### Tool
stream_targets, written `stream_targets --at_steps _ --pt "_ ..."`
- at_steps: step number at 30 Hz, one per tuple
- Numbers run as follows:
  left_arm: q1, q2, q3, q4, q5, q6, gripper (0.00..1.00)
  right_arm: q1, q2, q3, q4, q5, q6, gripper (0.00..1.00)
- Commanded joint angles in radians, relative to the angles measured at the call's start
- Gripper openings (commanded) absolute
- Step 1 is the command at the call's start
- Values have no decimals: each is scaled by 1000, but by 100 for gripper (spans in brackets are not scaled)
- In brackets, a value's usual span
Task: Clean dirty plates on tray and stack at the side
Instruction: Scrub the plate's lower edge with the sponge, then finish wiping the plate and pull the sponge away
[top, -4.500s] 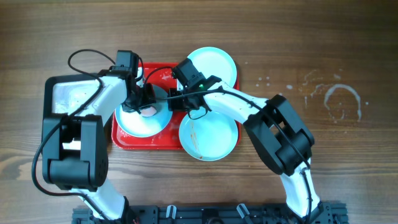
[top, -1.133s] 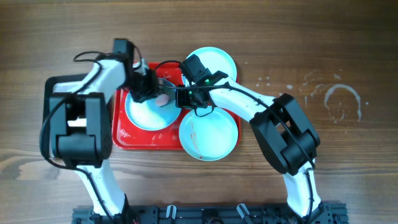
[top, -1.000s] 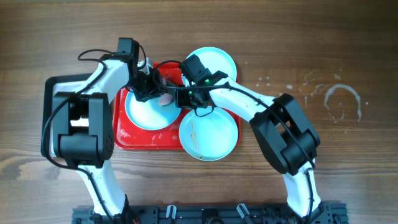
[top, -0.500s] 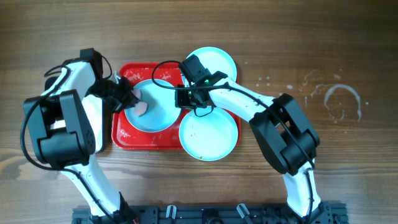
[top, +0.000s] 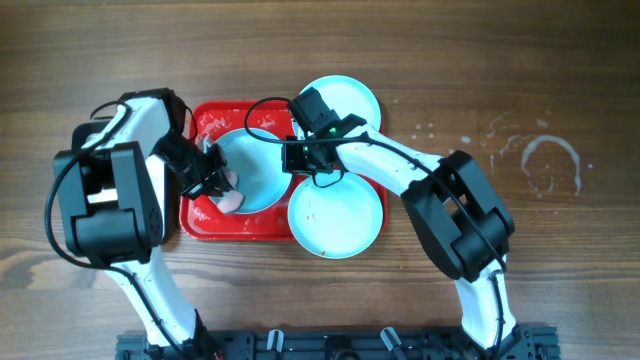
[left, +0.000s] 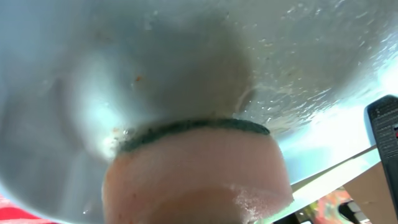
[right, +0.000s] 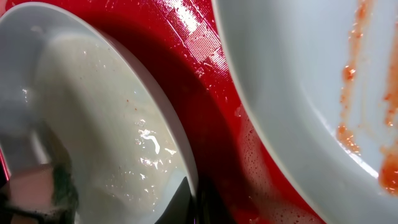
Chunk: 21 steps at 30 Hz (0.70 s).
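A pale blue plate is tilted up on the red tray. My right gripper is shut on its right rim; the right wrist view shows the jaws pinching the wet rim. My left gripper is shut on a pink sponge with a green scrub face, pressed on the plate's lower left. In the left wrist view the sponge lies flat against the wet plate. A second plate with reddish smears lies at the tray's front right. A third plate lies behind.
A black-rimmed tray sits left of the red tray, mostly under my left arm. The red tray's floor is wet and foamy. White smudges mark the wooden table at the right.
My left gripper has swept the sponge across the plate to its lower left. The right gripper has kept its hold on the rim.
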Motion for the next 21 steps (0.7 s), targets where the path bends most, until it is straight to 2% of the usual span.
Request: stream_targets --at_steps 1,6,11,15,18,21 --pt "-73 21 -10 66 1 27 4 -2 6 -18 2 27 1 4" --pt "-186 21 -10 274 -2 15 4 -2 6 -18 0 27 1 4" --pt "-269 21 -10 430 -185 -110 4 -2 6 -18 -3 28 0 4" --pt "-256 21 -10 488 -312 -164 4 -2 6 -18 -3 27 -2 4" --pt "-206 21 -10 472 -424 -220 4 -2 6 -18 -3 27 -3 4" --pt "-137 21 -10 432 -464 -222 4 -2 6 -18 -3 27 -2 4"
